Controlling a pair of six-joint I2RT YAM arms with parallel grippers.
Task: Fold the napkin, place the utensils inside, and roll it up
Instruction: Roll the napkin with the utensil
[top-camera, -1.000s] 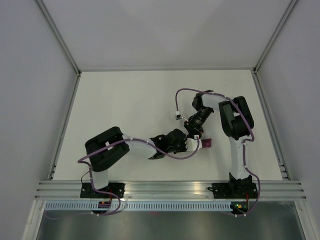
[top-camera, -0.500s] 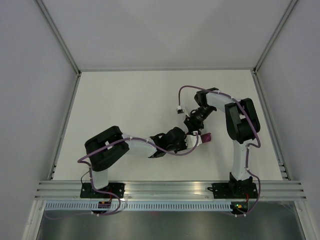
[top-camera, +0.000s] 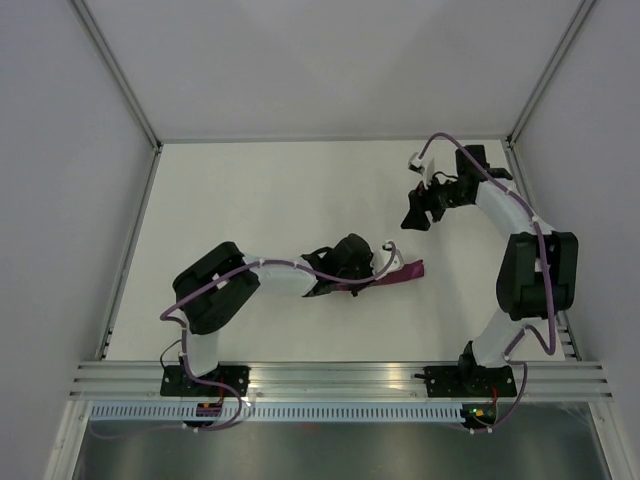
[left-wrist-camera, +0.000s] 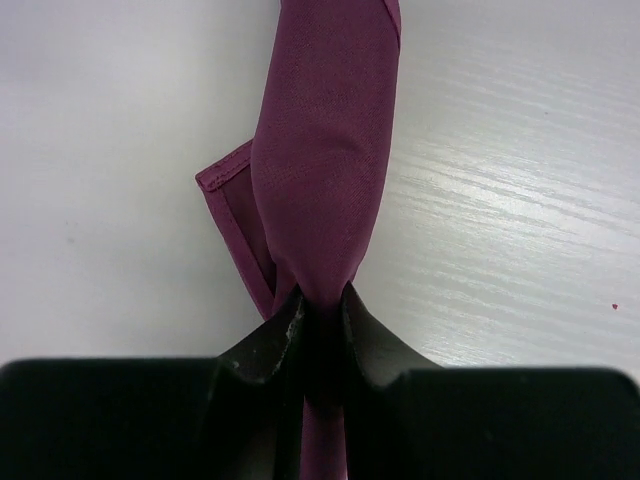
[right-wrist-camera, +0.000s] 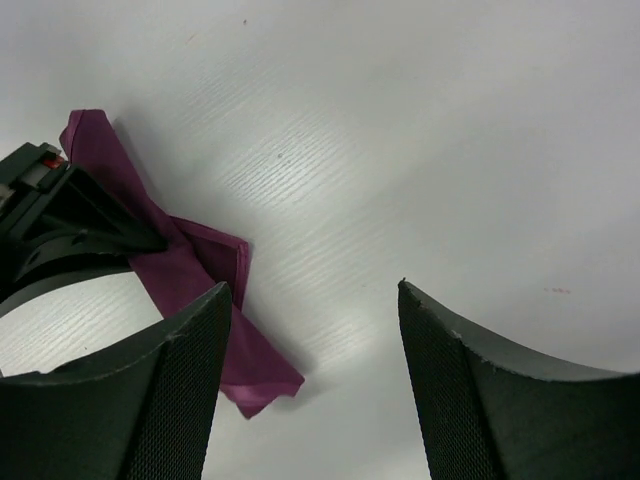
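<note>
The purple-magenta napkin (top-camera: 398, 275) lies rolled into a narrow strip on the white table, right of centre. My left gripper (top-camera: 368, 275) is shut on the middle of the roll; in the left wrist view the cloth (left-wrist-camera: 325, 170) runs away from between the closed fingers, with a hemmed corner sticking out to the left. My right gripper (top-camera: 417, 216) is open and empty, raised well above and behind the roll. In the right wrist view the napkin (right-wrist-camera: 200, 290) shows at the lower left, beside the left gripper (right-wrist-camera: 60, 230). The knife is hidden.
The white table (top-camera: 250, 210) is walled by grey panels on three sides. An aluminium rail (top-camera: 340, 378) runs along the near edge by the arm bases.
My right gripper has let go of the roll, opened and swung up and back to the far right. The rolled napkin now shows as a longer strip beyond my left gripper.
</note>
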